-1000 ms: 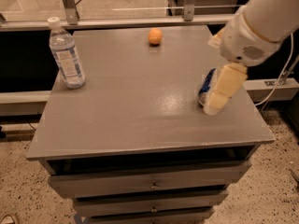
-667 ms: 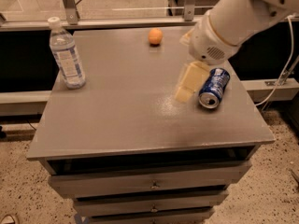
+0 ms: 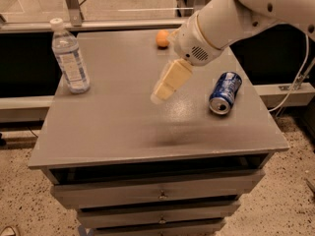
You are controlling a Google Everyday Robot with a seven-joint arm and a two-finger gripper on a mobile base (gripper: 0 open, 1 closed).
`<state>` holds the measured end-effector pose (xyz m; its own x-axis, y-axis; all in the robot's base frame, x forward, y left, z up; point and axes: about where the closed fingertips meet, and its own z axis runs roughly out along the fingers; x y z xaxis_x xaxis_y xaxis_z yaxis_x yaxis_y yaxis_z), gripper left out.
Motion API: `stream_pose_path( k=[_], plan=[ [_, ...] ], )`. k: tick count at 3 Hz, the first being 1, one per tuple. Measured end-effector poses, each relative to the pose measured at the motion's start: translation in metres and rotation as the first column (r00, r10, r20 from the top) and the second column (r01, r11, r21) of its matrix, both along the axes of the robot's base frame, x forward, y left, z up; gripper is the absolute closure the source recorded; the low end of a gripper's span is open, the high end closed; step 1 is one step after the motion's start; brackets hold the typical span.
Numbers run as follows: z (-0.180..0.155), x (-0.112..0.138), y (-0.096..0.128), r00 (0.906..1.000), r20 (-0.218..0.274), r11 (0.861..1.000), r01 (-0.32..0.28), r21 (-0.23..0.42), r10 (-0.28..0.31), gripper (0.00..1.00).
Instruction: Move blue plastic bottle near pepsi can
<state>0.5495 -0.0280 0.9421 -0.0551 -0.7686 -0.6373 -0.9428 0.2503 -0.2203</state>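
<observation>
Cream end effector (image 3: 158, 94) now farther from pepsi can (image 3: 225, 92), over table (image 3: 123, 132).

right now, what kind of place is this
Likely a lab or workshop: a grey drawer cabinet on a speckled hard floor, a loose cable beside it. The gripper hangs above the cabinet top, between bottle and can.

The white arm (image 3: 231, 14) comes in from the upper right of the frame, and its cream gripper (image 3: 160, 93) slants down and left, just above the centre.
</observation>
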Motion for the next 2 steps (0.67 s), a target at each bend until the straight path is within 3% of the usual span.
stream_pose_path(
  k=[1, 2],
  plan=[
    [0.004, 0.005, 0.021, 0.9998, 0.017, 0.995, -0.014, 0.102, 0.013, 0.00],
    [0.013, 0.029, 0.073, 0.9973, 0.064, 0.968, -0.052, 0.246, 0.037, 0.00]
  ],
)
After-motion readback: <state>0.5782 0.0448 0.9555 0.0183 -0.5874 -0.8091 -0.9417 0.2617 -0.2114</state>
